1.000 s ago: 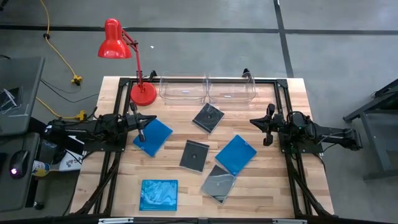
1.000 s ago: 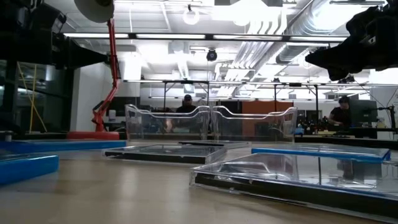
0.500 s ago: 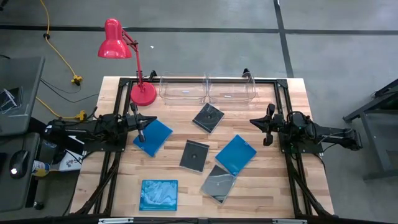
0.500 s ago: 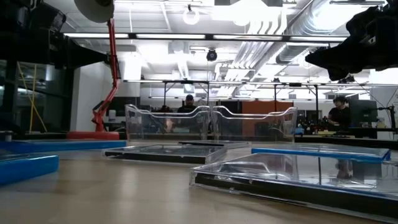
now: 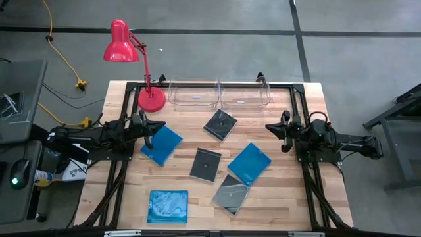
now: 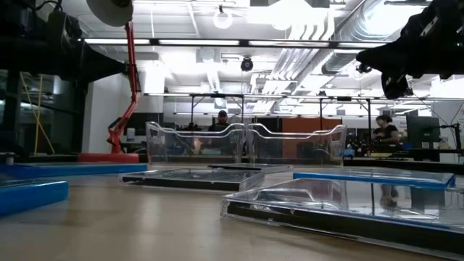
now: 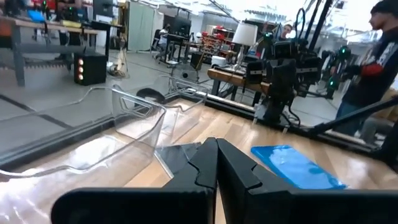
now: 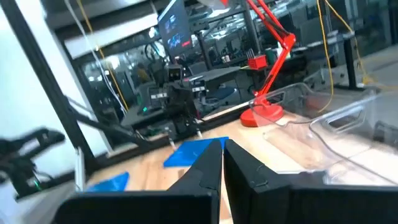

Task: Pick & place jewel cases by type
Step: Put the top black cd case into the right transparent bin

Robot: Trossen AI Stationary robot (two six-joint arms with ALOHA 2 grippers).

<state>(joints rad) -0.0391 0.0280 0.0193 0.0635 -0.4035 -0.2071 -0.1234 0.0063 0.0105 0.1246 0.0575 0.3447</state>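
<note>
Clearly both grippers, left (image 5: 146,133) and right (image 5: 284,135), hang closed and empty; the left should open wide before descending squarely onto the nearby blue case (image 5: 162,144).

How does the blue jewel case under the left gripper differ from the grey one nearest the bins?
The blue jewel case is opaque bright blue; the grey jewel case is dark and smoky. The blue one lies at the table's left, partly beneath the left gripper; the grey one lies mid-table, just before the clear bins, with no gripper over it. Both lie flat, turned diamond-wise.
</note>
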